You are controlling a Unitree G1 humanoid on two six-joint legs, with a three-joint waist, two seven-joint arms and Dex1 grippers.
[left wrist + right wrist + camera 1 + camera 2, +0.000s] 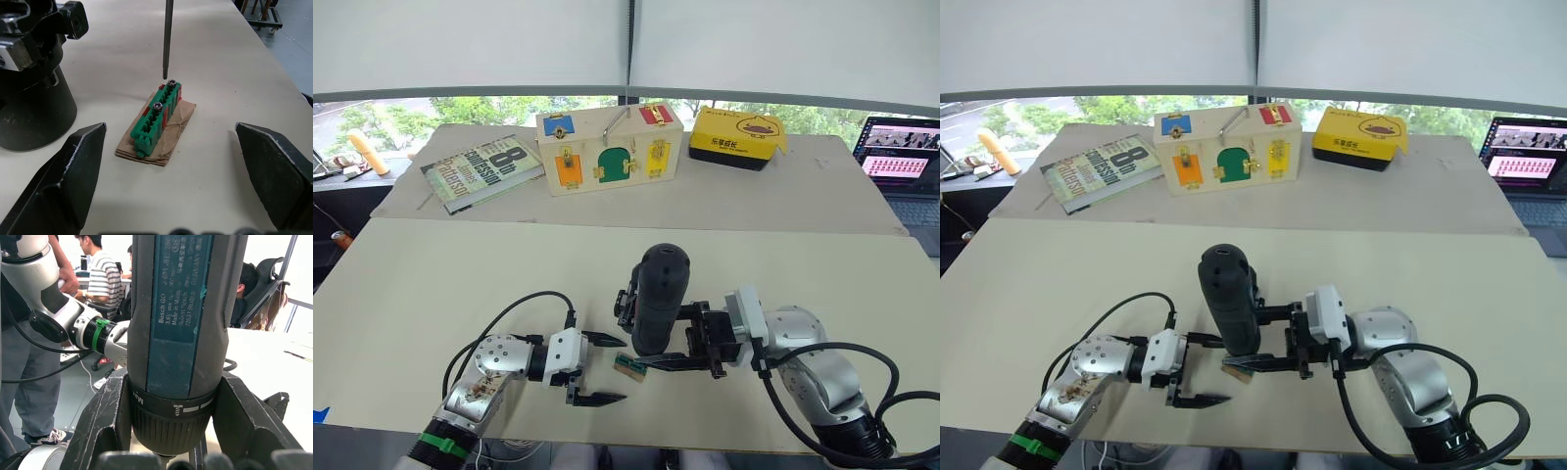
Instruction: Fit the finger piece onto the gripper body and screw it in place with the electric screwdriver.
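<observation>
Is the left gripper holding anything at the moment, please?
No: the left gripper is open, its fingers spread wide on either side of the green block without touching it.

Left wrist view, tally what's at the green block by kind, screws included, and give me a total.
Screw heads: 2
Green block: 1
Cardboard pad: 1
Screwdriver bit: 1
Total: 5
</observation>
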